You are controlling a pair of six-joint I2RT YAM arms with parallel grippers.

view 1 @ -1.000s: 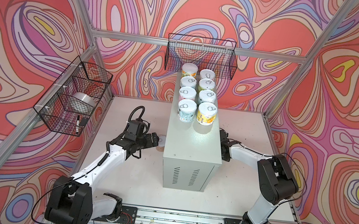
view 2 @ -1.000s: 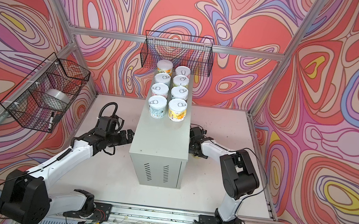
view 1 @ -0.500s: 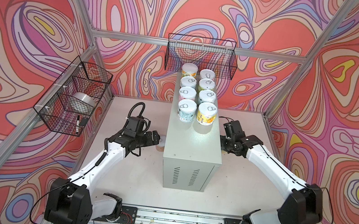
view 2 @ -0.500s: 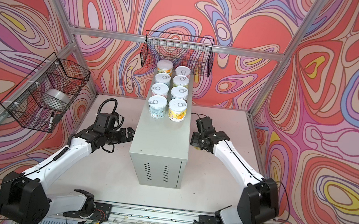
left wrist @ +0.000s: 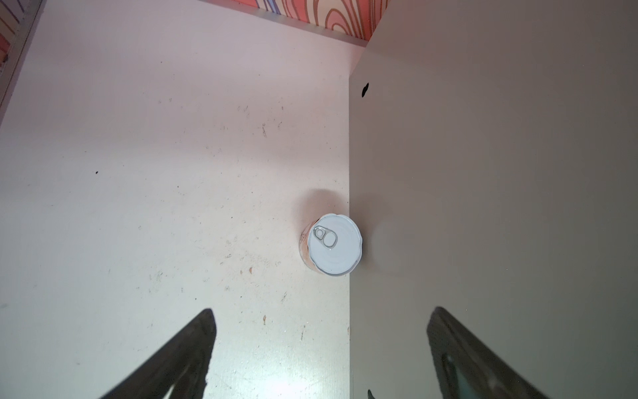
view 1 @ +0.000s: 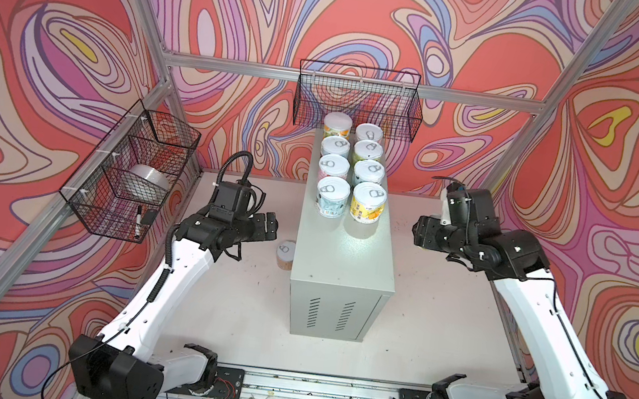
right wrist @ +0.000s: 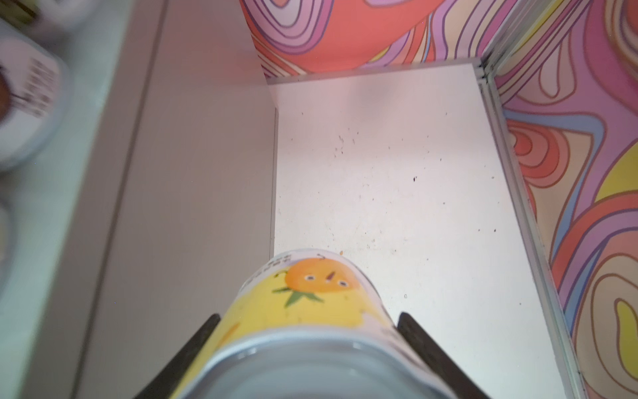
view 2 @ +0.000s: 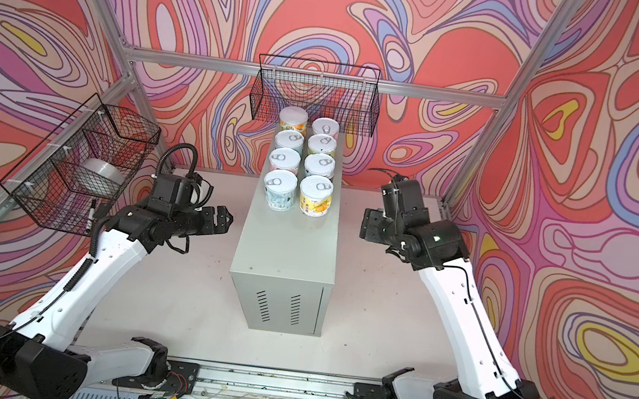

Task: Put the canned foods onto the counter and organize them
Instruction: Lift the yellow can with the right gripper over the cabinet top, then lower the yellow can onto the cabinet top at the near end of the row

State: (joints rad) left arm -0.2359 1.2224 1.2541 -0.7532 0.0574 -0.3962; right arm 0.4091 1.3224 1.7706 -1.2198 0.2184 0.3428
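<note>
Left wrist view gives me the lone can (left wrist: 333, 244): upright on the white tabletop (left wrist: 138, 172), pull-tab lid up, right at the left wall of the grey cabinet (left wrist: 483, 172). Touching or a hair off, I cannot tell.

And your left tool, Sam?

My left tool (left wrist: 321, 352) is spread wide with nothing in it. The can sits straight ahead of it, roughly centred between the fingers. Its axis is vertical, so I reckon I must close across it along the wall; I doubt a finger fits between can and cabinet.

Which arm takes it?

My left arm, since it is on the cabinet's left, near the can. My right tool (right wrist: 307, 324) hangs off the cabinet's right side, well apart from that can. It is clamped on a yellow can (right wrist: 310, 293) with an orange fruit face, lid end toward the wrist camera.

Count for me.

Ten cans by my tally: eight cans (view 1: 369, 171) on the cabinet top, two rows of four at its back end, one on the tabletop, one in my right tool. In both top views the cabinet top's front half, above the vent slits (view 1: 330, 315), is bare, so I judge both remaining cans fit there. Around the cabinet I see two black wire baskets: a back basket (view 1: 405, 107) behind it and a side basket (view 1: 100, 197) to its left. The side basket holds one silver roll (view 1: 148, 182) and what looks like a marker (view 1: 137, 220).
</note>
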